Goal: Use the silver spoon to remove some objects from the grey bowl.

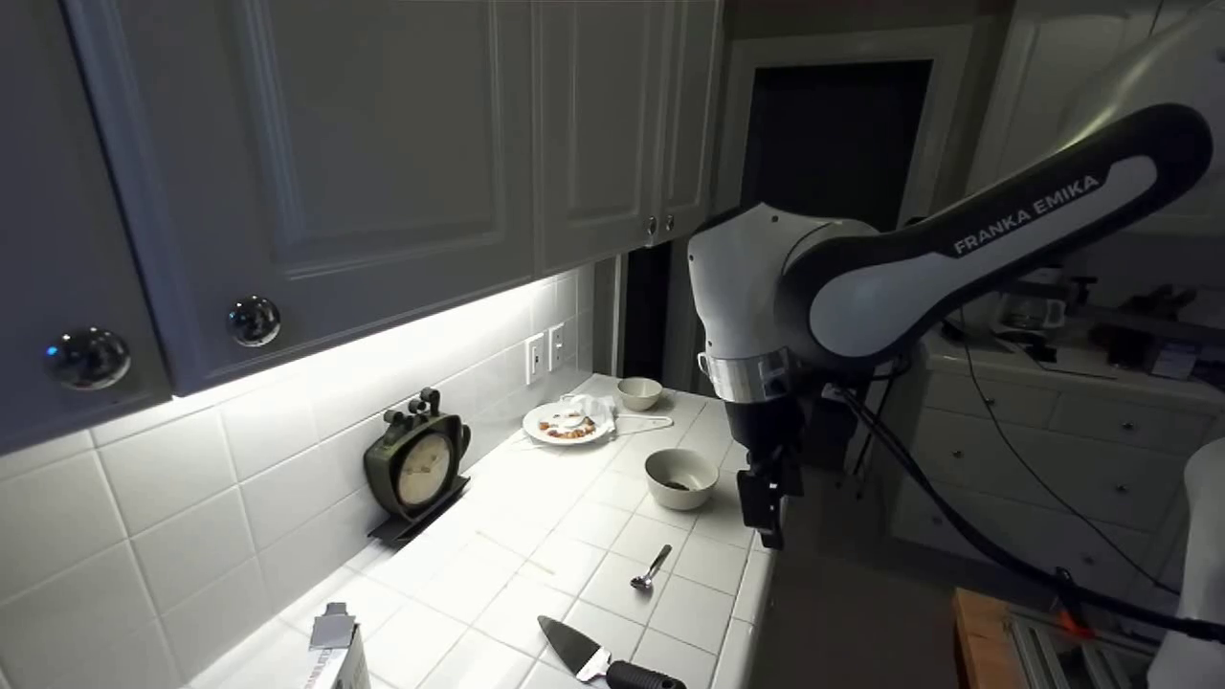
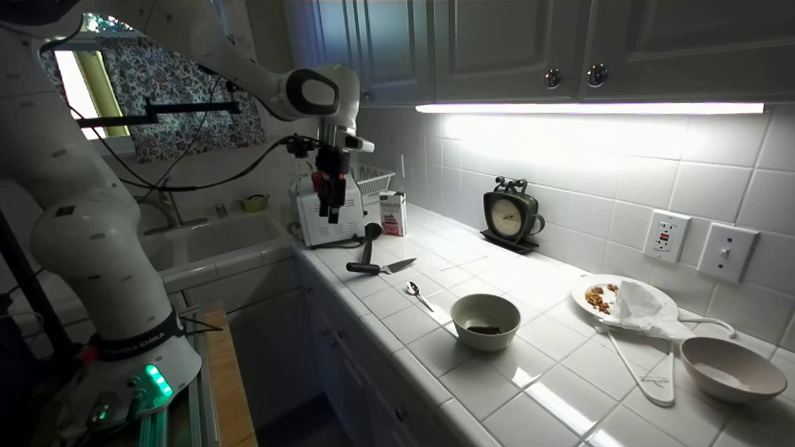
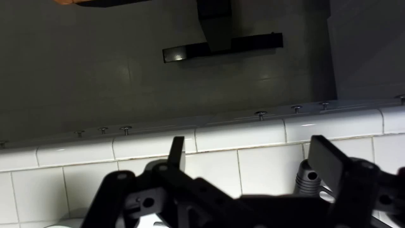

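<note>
The silver spoon (image 1: 651, 567) lies on the tiled counter, in an exterior view (image 2: 420, 297) between the grey bowl and a black-handled server. In the wrist view only a thin metal sliver (image 3: 159, 224), probably its handle, shows at the bottom edge. The grey bowl (image 1: 675, 499) stands upright with small dark pieces (image 2: 483, 329) inside; its wall also shows in an exterior view (image 2: 481, 343). A pale rim (image 3: 63, 223), likely the bowl's, shows at the wrist view's bottom left. My gripper (image 3: 248, 139) is open and empty, fingers wide apart, above the counter's front edge, apart from spoon and bowl.
The black-handled server (image 1: 612, 662) lies near the front edge; its handle (image 3: 307, 182) shows beside a finger. A white plate (image 1: 532, 423) with brown pieces, another bowl (image 2: 726, 386), a scale (image 2: 509, 214), a carton (image 2: 393, 213) and a toaster (image 2: 310, 217) stand around.
</note>
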Controlling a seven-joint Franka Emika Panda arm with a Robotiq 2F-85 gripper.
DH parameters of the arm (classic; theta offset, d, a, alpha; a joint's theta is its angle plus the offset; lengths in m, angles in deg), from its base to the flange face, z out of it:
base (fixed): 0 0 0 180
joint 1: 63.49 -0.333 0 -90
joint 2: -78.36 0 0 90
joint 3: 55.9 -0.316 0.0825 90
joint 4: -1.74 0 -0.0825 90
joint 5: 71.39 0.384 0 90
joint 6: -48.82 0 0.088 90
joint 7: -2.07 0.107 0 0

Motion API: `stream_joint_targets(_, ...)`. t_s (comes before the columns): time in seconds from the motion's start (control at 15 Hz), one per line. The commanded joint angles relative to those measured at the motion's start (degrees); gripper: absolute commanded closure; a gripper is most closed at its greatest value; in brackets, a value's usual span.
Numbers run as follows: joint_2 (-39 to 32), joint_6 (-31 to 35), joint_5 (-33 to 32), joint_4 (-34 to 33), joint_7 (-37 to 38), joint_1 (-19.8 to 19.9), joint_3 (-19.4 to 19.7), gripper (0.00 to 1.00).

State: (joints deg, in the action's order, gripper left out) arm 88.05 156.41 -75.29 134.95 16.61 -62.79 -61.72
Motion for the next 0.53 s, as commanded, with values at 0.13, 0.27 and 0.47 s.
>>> stream_joint_targets(0.13,-0.49,5.32,-0.63,0.43,-11.56,-0.59,2.85,0.00)
stream_joint_targets(0.27,-3.95,8.25,-3.43,-1.67,-19.80,0.49,4.89,0.00)
stream_joint_targets(0.47,-11.13,10.44,-2.37,-7.26,-33.90,1.63,8.65,0.00)
